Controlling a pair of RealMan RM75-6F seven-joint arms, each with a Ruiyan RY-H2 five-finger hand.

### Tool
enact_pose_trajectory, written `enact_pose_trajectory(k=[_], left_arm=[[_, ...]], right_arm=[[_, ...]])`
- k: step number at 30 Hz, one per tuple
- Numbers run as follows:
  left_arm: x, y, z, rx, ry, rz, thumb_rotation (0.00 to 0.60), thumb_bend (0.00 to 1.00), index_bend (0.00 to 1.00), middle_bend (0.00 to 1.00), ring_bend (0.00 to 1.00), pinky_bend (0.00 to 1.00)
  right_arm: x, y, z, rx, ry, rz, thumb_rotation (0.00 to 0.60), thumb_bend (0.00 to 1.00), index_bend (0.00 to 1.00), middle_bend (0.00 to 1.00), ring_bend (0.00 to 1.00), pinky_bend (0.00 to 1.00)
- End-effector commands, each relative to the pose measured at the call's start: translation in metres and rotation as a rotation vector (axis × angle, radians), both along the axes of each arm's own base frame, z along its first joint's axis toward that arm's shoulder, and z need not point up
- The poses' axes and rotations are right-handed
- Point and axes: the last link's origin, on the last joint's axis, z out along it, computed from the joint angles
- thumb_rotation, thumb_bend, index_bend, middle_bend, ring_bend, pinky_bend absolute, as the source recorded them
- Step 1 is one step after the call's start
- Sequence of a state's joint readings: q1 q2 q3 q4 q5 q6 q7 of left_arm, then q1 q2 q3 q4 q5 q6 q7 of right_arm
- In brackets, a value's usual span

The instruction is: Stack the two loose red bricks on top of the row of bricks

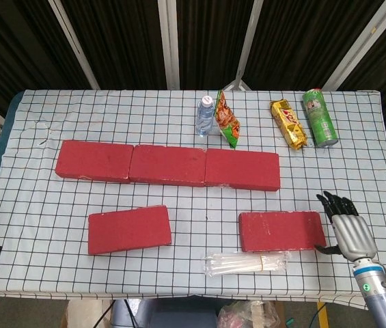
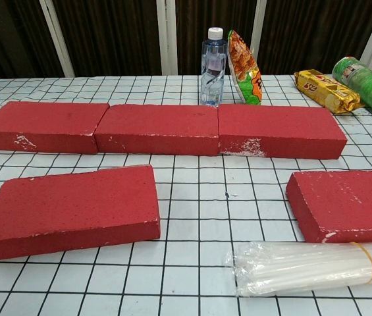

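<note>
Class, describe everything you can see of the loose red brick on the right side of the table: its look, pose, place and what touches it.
The right loose brick is a flat, dull red rectangular block with a rough, pitted surface and pale scuffs along its edges. It lies flat on the checked tablecloth, its long side roughly parallel to the row of three bricks behind it, with a gap between. A bag of clear straws lies just in front. The right hand sits beside its right end, its thumb close to the brick's corner; contact cannot be confirmed.
</note>
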State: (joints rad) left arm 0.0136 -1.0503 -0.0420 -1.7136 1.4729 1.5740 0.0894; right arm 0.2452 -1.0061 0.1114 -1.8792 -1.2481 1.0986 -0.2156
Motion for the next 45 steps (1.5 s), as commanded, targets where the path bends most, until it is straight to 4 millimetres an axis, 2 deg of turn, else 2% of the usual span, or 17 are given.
enact_pose_trajectory(k=[1,9,15,20,45], left_arm=[[0.0,0.0,0.0,-0.003,-0.001,0.0,0.6,0.0,0.07,0.02,0.0,0.0],[0.0,0.001,0.0,-0.001,-0.002,0.003,0.6,0.0,0.07,0.02,0.0,0.0],[0.0,0.001,0.0,-0.005,-0.002,0.002,0.6,0.0,0.07,0.02,0.0,0.0],[-0.002,0.002,0.002,0.001,-0.009,0.007,0.6,0.0,0.07,0.02,0.0,0.0],[-0.001,0.002,-0.001,-0.004,0.003,0.008,0.6,0.0,0.07,0.02,0.0,0.0]], right_arm=[[0.023,-0.018,0.0,0.1,0.011,0.003,0.6,0.13,0.0,0.0,0.0,0.0],[0.052,-0.033,-0.012,0.213,0.038,-0.002,0.6,0.13,0.0,0.0,0.0,0.0],[0.063,-0.038,-0.028,0.263,0.048,-0.008,0.6,0.13,0.0,0.0,0.0,0.0],[0.061,-0.037,-0.038,0.277,0.061,-0.026,0.6,0.13,0.0,0.0,0.0,0.0],[0.044,-0.036,-0.056,0.318,0.096,-0.074,0.6,0.13,0.0,0.0,0.0,0.0]])
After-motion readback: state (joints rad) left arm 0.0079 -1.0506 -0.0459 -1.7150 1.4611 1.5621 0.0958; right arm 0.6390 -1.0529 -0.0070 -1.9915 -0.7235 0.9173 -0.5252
